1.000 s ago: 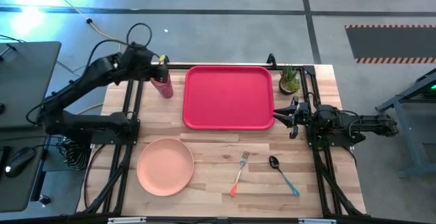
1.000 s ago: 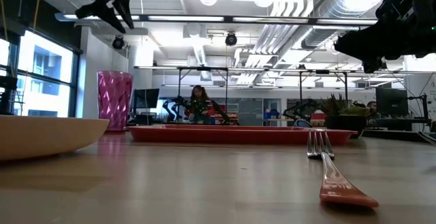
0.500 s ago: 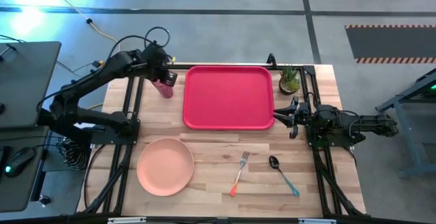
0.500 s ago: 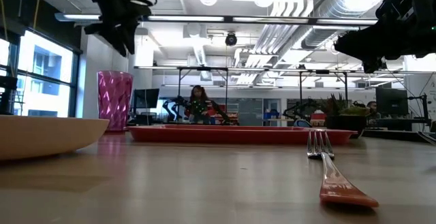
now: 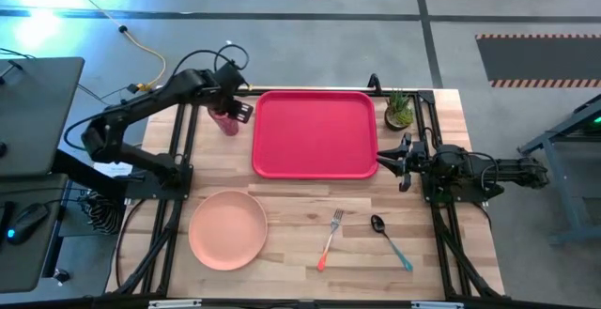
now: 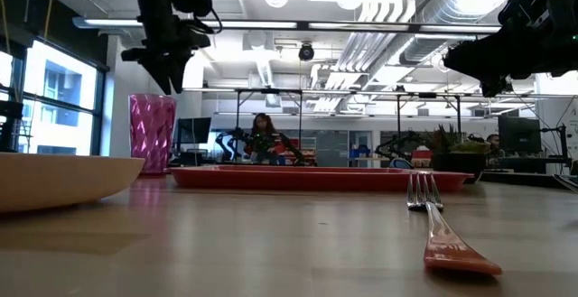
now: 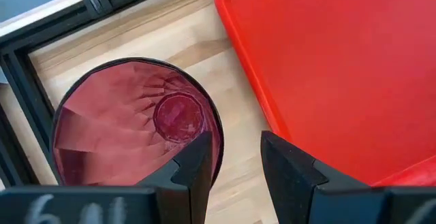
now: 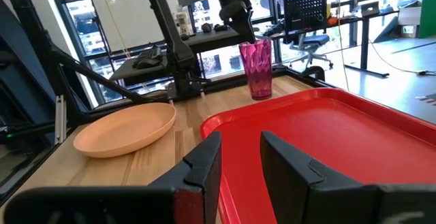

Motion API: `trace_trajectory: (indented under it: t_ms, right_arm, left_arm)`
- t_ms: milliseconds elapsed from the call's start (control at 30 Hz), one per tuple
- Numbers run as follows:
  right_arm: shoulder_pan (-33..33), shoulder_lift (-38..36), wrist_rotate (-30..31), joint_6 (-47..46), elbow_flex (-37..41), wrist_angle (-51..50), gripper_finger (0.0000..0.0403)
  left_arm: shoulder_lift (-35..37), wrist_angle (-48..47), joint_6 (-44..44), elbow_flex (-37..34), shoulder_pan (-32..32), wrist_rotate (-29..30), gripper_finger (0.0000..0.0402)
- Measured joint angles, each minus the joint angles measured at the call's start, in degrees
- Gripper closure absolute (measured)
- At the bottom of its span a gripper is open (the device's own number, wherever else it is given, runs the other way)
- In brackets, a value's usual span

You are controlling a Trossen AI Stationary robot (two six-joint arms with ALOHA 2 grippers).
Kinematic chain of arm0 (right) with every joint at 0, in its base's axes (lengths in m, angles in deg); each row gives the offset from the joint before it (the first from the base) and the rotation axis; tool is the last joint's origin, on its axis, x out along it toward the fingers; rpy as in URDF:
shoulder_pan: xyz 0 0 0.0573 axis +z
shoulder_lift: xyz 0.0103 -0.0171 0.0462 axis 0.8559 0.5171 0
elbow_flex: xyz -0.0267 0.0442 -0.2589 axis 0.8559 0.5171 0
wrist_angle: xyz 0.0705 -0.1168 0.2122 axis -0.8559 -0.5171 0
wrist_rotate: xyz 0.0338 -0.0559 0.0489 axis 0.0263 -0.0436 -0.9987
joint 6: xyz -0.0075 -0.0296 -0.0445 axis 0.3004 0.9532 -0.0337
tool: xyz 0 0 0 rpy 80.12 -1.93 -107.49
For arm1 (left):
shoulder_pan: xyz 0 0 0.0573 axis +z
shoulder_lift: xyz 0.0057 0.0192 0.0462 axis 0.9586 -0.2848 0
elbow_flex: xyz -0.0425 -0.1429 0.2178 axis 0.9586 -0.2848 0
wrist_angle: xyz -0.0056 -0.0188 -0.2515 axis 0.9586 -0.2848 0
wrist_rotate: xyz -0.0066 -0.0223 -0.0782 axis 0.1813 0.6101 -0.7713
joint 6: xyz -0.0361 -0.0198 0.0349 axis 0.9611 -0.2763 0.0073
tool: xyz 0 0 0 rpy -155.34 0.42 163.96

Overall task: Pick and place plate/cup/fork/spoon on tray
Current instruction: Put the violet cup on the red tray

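Note:
The ribbed dark-pink cup [image 5: 224,121] stands upright on the wood at the table's far left, just left of the red tray [image 5: 315,132]. My left gripper [image 6: 168,78] hangs open a little above the cup [image 6: 152,133], pointing steeply down. In the left wrist view my left gripper [image 7: 238,173] has one finger over the cup's rim [image 7: 204,115] and the other over the wood beside the tray. The salmon plate [image 5: 227,229], fork [image 5: 330,239] and spoon [image 5: 390,239] lie near the front. My right gripper [image 5: 383,162] waits open and level at the tray's right edge.
A small green potted plant [image 5: 398,110] stands at the tray's far right corner. Black frame rails [image 5: 178,159] run along both sides of the table. Bare wood lies between the tray and the cutlery.
My left gripper has come down and moved toward the table's right and near side, ending over the cup. It has tipped further downward along the way and has stayed open. The cup has not moved.

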Motion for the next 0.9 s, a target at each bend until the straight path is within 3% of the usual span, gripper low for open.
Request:
trace_trajectory:
  t_ms: [667,900]
  right_arm:
    - [0.02,0.0,0.04,0.11,0.0,0.0,0.0309]
    - [0.0,0.0,0.07,0.11,0.0,0.0,0.0309]
  left_arm:
    - [-5.0,0.0,-0.02,0.0,0.0,6.12,0.0288]
    - [-5.18,0.01,-1.01,0.0,-0.02,6.16,0.0339]
